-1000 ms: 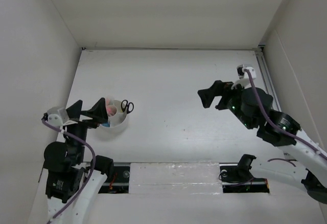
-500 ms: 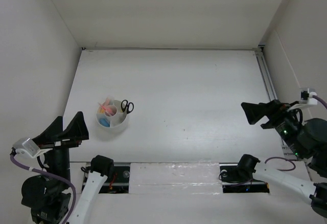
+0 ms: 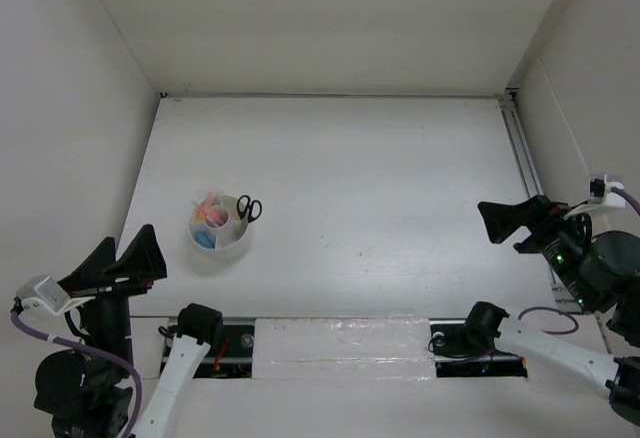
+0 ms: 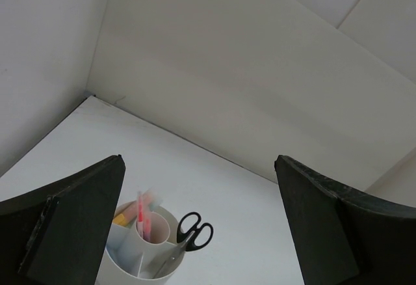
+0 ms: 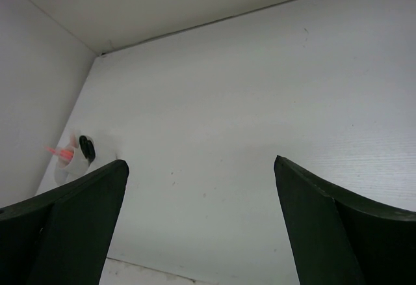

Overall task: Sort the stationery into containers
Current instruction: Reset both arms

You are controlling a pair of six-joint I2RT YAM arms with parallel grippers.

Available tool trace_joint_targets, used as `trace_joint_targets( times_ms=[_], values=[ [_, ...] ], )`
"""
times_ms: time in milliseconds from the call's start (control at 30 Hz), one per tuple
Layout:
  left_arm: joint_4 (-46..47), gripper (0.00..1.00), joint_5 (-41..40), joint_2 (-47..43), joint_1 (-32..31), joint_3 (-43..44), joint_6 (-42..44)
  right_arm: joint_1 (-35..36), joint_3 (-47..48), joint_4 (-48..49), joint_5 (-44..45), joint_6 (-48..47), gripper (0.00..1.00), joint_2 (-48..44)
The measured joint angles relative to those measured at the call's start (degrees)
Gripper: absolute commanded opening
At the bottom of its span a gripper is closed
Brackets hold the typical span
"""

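Observation:
The round white container [image 3: 228, 245] stands at the left of the table with the stationery inside it. Black-handled scissors [image 3: 249, 208] poke out of its right side, pink pens [image 3: 211, 207] stand in the central cup, and a blue marker [image 3: 204, 239] lies in a near wedge. My left gripper [image 3: 129, 237] is open and holds nothing, below and left of the tub. In the left wrist view the container [image 4: 123, 273], scissors [image 4: 195, 229], pens [image 4: 141, 215] and a yellow block [image 4: 121, 219] lie low between my spread fingers. My right gripper [image 3: 487, 220] is open at the far right, with nothing in it.
White walls close in the table on the left, back and right. A metal rail [image 3: 520, 153] runs along the right edge. A taped strip [image 3: 340, 343] lies between the arm bases at the near edge. In the right wrist view the container [image 5: 70, 166] is small and far left.
Both arms have pulled back toward the near edge: the left gripper away from the tub, the right gripper from mid-table to the far right. Both stayed open.

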Motion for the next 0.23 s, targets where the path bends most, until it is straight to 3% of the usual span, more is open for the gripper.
trace_joint_targets(
  times_ms=[233],
  values=[
    [-0.6,1.00,-1.3,0.0,0.0,0.8,0.0,0.0,0.0,0.0,1.8,0.0,1.00,0.0]
  ],
)
